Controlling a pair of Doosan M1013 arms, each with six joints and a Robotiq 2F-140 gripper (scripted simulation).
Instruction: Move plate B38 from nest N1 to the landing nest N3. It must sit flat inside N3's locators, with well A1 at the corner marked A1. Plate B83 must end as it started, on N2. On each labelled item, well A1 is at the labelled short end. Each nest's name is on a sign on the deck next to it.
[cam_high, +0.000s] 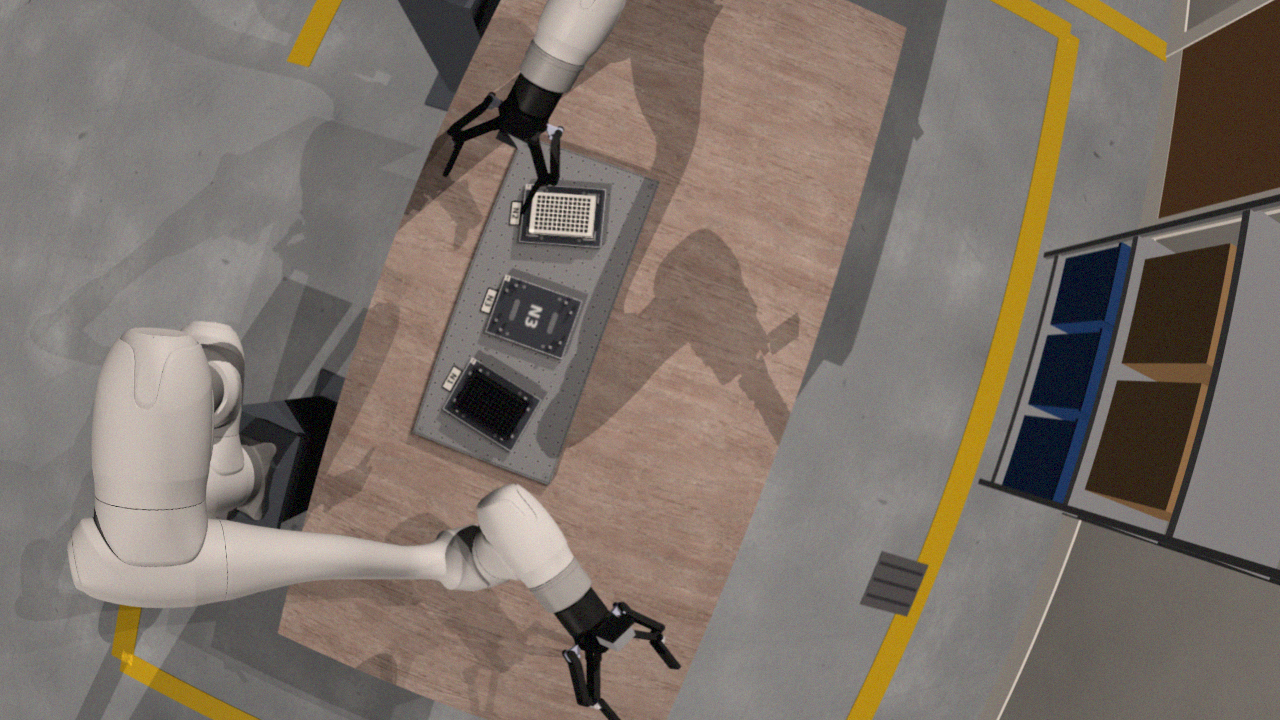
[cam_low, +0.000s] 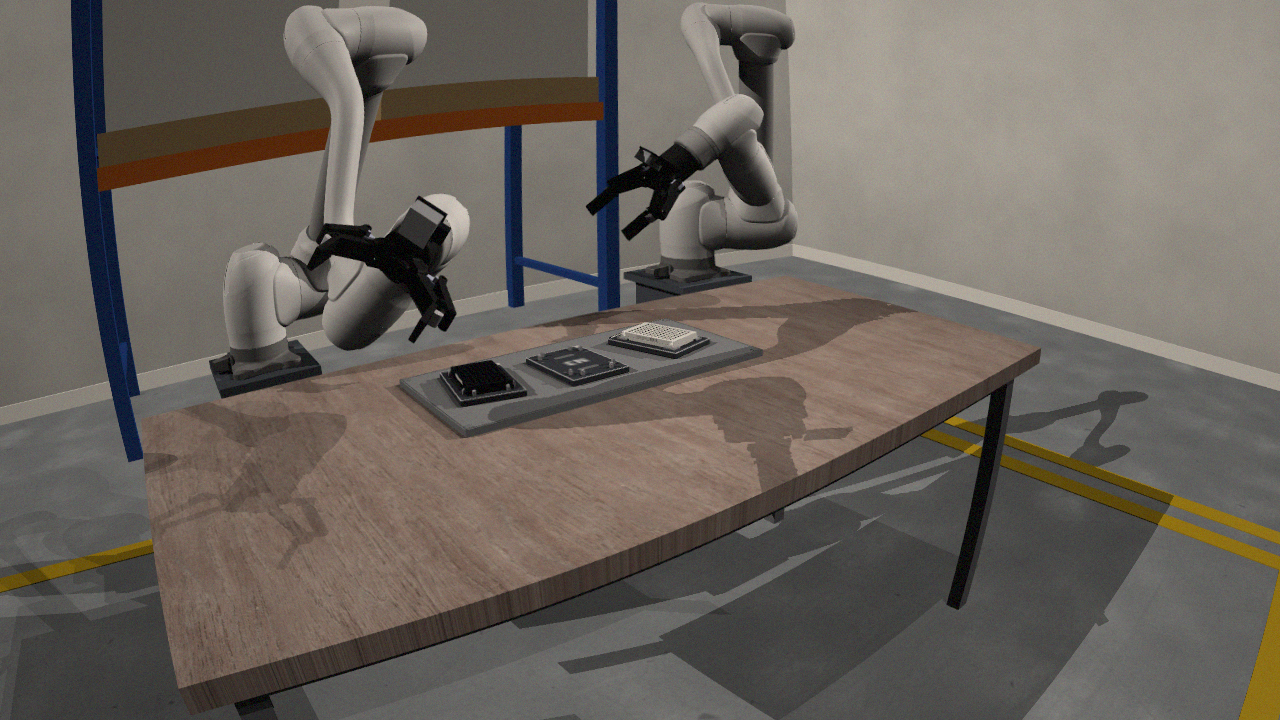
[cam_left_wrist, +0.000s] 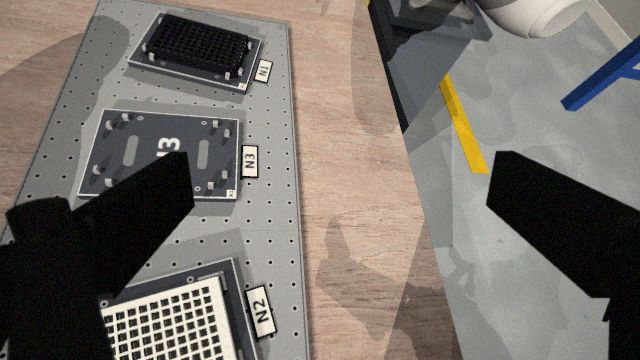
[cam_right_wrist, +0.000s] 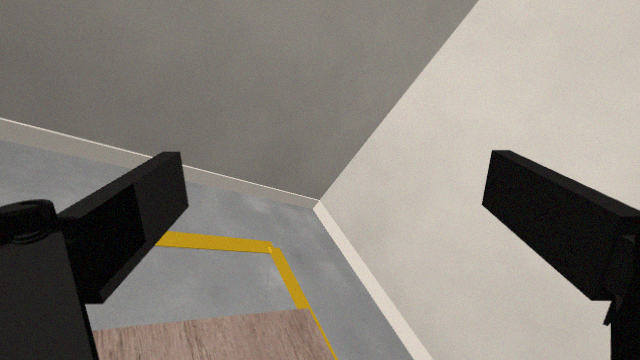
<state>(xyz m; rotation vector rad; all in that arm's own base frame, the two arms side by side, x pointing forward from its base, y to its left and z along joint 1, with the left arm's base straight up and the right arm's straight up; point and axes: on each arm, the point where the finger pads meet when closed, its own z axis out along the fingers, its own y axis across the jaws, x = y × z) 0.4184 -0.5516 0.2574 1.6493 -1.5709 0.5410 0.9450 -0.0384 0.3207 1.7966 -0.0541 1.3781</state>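
Note:
The black plate B38 (cam_high: 490, 402) (cam_low: 480, 376) (cam_left_wrist: 197, 44) sits on nest N1 (cam_left_wrist: 187, 71). The white plate B83 (cam_high: 563, 214) (cam_low: 659, 334) (cam_left_wrist: 170, 325) sits on nest N2 (cam_left_wrist: 234, 300). Plate labels are not readable. Nest N3 (cam_high: 537, 338) (cam_low: 559, 362) (cam_left_wrist: 165, 125) between them is empty; its A1 mark (cam_left_wrist: 230, 193) is at the corner by its sign. My left gripper (cam_high: 486, 190) (cam_low: 609, 222) (cam_left_wrist: 340, 179) is open and empty, raised beside the N2 end. My right gripper (cam_high: 644, 690) (cam_low: 365, 300) (cam_right_wrist: 335, 179) is open and empty, raised away from the nests beyond the N1 end.
The grey perforated deck (cam_high: 456, 349) (cam_left_wrist: 270, 225) carries all three nests on the wooden table (cam_high: 698, 358) (cam_low: 537, 501). The signs N1 (cam_left_wrist: 263, 71), N3 (cam_left_wrist: 249, 161) and N2 (cam_left_wrist: 260, 311) stand along one side. The right wrist view shows walls, floor and a table edge.

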